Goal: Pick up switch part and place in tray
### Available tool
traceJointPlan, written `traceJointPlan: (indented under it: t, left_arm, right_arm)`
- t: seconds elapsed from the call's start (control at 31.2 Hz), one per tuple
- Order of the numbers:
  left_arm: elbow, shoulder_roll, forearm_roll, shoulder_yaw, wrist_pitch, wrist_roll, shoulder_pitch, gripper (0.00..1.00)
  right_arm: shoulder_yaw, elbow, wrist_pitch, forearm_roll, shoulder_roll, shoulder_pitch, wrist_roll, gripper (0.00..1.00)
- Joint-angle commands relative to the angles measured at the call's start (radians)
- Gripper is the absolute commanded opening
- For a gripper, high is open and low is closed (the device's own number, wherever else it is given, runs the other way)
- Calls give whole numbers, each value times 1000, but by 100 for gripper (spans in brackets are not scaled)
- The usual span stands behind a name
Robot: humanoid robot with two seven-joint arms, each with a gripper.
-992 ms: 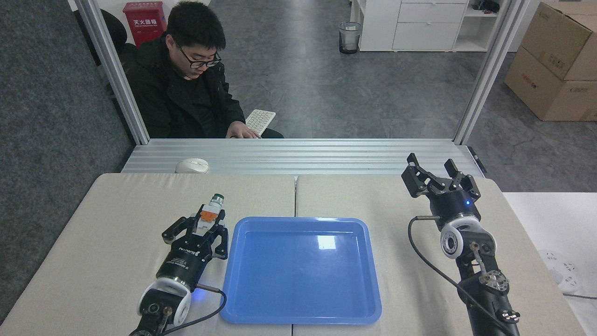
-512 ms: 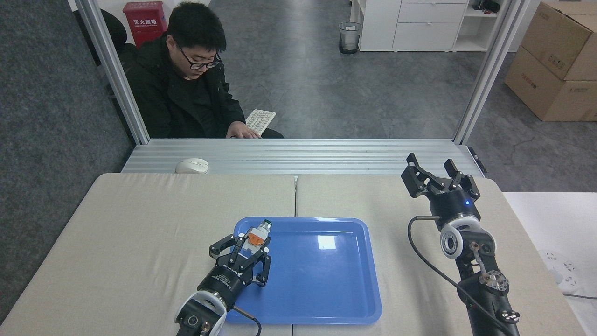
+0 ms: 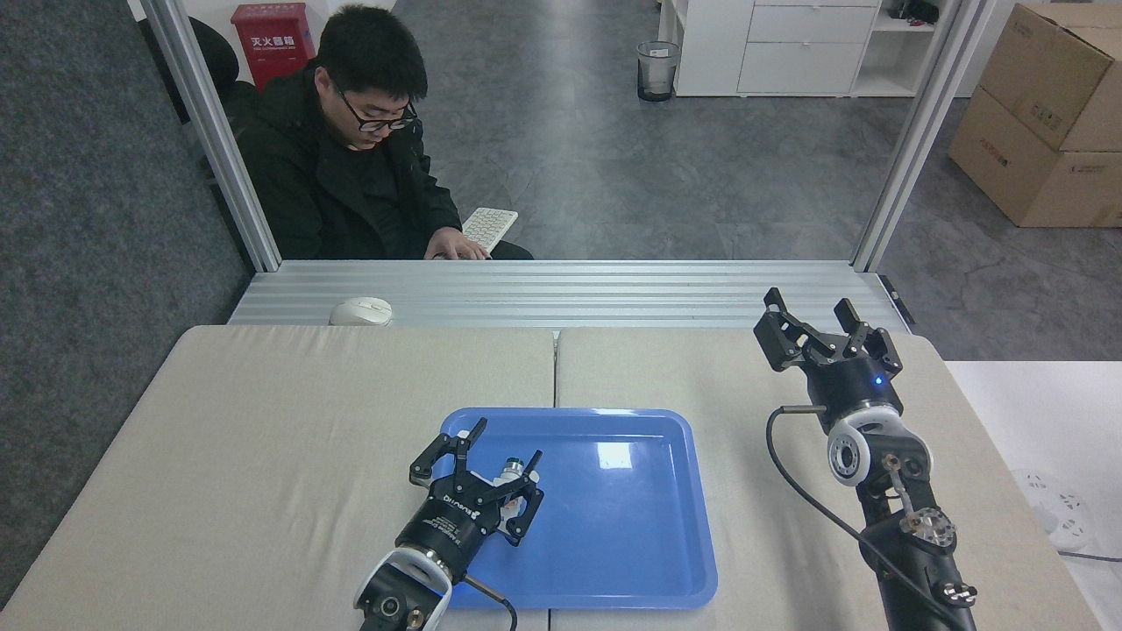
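Observation:
The blue tray lies at the middle of the table near its front edge. Over the tray's left part my left gripper stands open, its black fingers spread apart. The switch part shows between those fingers, low by the palm, with its green cap and white body just visible; it appears to rest in the tray, and the fingers are not closed on it. My right gripper is held up over the table's far right, open and with nothing in it, well away from the tray.
A person in black sits behind the aluminium rail, a hand on a white keyboard. A white mouse rests on the rail at the left. A seam runs down the table's middle. A white power strip lies off the right edge.
My left gripper carried the switch part rightwards from left of the tray to over its left part, then opened and let the part go. The right arm has not moved.

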State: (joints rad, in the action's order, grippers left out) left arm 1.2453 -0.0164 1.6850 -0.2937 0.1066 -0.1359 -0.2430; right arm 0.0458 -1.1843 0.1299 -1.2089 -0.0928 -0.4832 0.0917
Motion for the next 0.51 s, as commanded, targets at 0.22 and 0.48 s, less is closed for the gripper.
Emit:
traceJointPlan:
  t: [0.22, 0.48]
  left_arm:
    - [2, 19, -261, 251, -50, -11, -68, 99]
    - [-138, 92, -277, 284, -105, -14, -96, 99]
  right_arm:
    - [0, 0, 0, 0, -1, 0, 0, 100]
    - [0, 0, 0, 0, -1, 0, 0, 100]
